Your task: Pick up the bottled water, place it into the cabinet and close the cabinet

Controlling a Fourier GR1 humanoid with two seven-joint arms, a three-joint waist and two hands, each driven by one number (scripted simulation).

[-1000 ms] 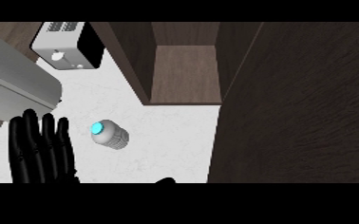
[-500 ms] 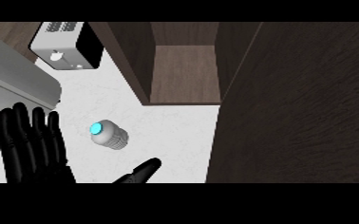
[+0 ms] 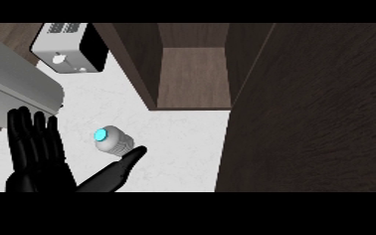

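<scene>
The bottled water (image 3: 114, 141), clear with a light blue cap, stands on the white counter (image 3: 176, 139), seen from above. My left thumb (image 3: 110, 175) comes in from the lower edge, pointing up and to the right, with the tip just below the bottle; whether it touches it I cannot tell. My left hand (image 3: 35, 147) rests open at the lower left, fingers up, left of the bottle. The dark wood cabinet (image 3: 195, 74) stands open behind the bottle. Its open door (image 3: 297, 114) fills the right side.
A white and black toaster (image 3: 70, 47) sits at the back left. A grey metal surface (image 3: 26, 84) lies along the left edge, above my left hand. The cabinet's left wall (image 3: 136, 64) stands between the toaster and the opening.
My left thumb has risen from the lower edge toward the bottle. My left hand has shifted slightly. The bottle has not moved.
</scene>
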